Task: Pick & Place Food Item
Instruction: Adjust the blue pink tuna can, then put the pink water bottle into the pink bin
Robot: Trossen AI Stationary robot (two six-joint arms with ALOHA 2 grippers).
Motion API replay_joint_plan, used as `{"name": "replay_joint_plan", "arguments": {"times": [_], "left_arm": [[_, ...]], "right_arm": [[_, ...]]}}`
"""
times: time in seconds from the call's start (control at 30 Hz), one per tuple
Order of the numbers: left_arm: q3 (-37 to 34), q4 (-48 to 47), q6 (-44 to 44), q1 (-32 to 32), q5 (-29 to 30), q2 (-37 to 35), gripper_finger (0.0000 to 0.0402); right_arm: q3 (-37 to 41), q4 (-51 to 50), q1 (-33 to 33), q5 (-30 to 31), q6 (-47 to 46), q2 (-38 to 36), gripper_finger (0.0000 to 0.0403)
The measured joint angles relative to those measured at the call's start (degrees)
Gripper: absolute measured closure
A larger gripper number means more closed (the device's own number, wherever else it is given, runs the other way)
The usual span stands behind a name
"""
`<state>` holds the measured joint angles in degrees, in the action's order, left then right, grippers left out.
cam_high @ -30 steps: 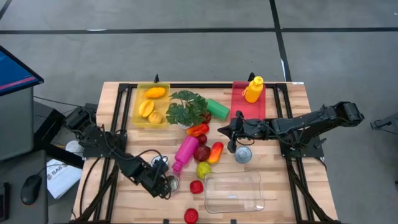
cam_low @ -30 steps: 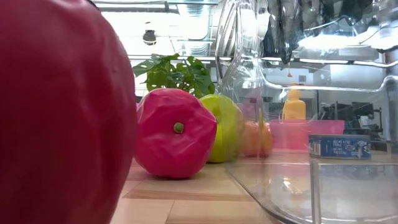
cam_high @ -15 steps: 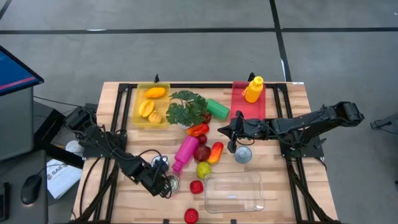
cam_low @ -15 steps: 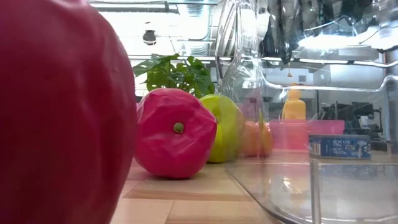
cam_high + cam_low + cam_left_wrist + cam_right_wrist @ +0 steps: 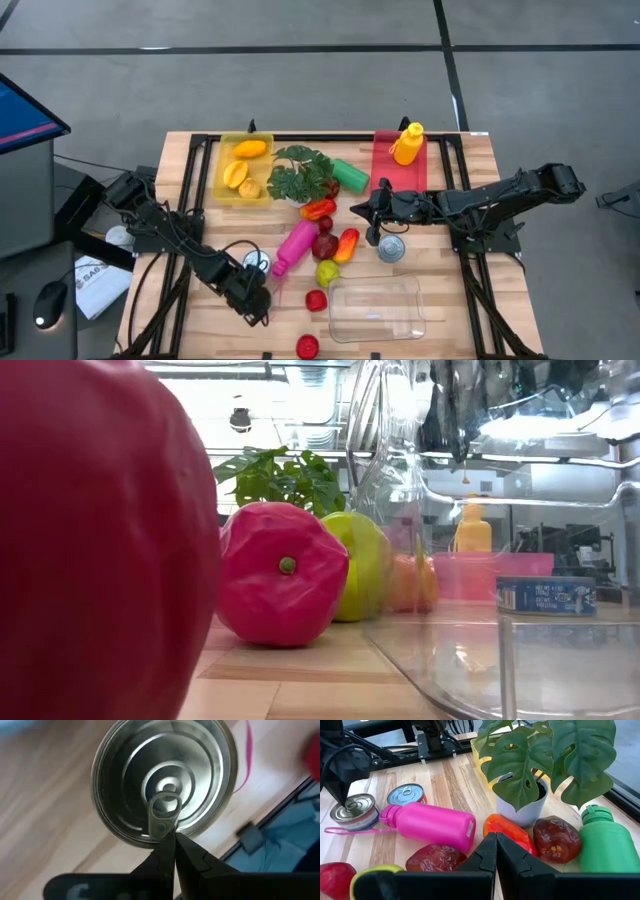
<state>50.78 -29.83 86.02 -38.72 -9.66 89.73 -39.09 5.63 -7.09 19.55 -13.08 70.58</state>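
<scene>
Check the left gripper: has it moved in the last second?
Yes. In the high view the left gripper has crept toward the table's near edge, now covering the tin can it hovered beside. Its fingers are shut.

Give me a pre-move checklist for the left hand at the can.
1. Left hand shut, tips at the can pull tab: ok.
2. Tab actually gripped: cannot tell.
3. Can upright on the table: ok.
4. Clear container empty for a drop: ok.
5. Right hand shut, waiting mid-table away from the can: ok.
6. Pink bottle strap lying next to the can, snag risk: not ok.
</scene>
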Motion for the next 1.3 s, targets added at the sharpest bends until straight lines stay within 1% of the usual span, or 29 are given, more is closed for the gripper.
{"name": "replay_joint_plan", "arguments": {"times": [0.1,0.17,0.27,0.37,0.47,0.63,0.7,0.73,0.93,1.03,1.17,1.3], "left_arm": [[0.0,-1.3,0.0,0.0,-3.18,0.0,0.0401],[0.0,-1.99,0.0,0.0,-3.91,-0.02,0.0401],[0.0,-2.23,-0.09,0.0,-3.57,-0.79,0.0401],[0.0,-2.31,-0.11,0.0,-1.09,-2.79,0.0401],[0.0,-2.35,-0.14,0.0,4.45,-5.91,0.0401],[0.0,-3.99,-0.15,0.0,18.74,-10.61,0.0401],[0.0,-3.93,-0.17,0.29,22.05,-10.75,0.0401],[0.0,-3.66,-0.16,0.57,22.69,-10.68,0.0401],[0.0,-3.24,-0.31,1.67,22.71,-8.72,0.0401],[0.0,-3.31,-3.14,2.15,20.85,-7.88,0.0394],[0.0,-2.85,-3.49,3.17,20.27,-6.51,0.0365],[0.0,-2.1,-3.5,4.4,20.27,-4.64,0.0318]], "right_arm": [[0.0,0.0,0.0,0.0,0.0,0.01,0.0401],[0.0,0.0,0.0,0.0,0.0,0.01,0.0401],[0.0,0.0,-0.01,0.0,0.0,-0.01,0.0401],[0.0,0.0,0.0,0.0,-0.01,0.0,0.0401],[0.0,0.0,0.0,-0.02,-0.02,-0.01,0.0401],[0.0,-0.02,0.0,0.0,-0.02,0.01,0.0401],[0.0,-0.02,0.0,0.0,-0.03,-0.01,0.0401],[0.0,-0.02,-0.01,-0.01,-0.04,-0.01,0.0401],[0.0,-0.02,-0.02,-0.02,-0.04,0.01,0.0401],[0.0,-0.04,-0.01,-0.01,-0.04,0.0,0.0401],[0.0,-0.04,-0.02,-0.01,-0.04,-0.01,0.0401],[0.0,-0.07,-0.02,-0.02,-0.04,0.0,0.0401]]}}
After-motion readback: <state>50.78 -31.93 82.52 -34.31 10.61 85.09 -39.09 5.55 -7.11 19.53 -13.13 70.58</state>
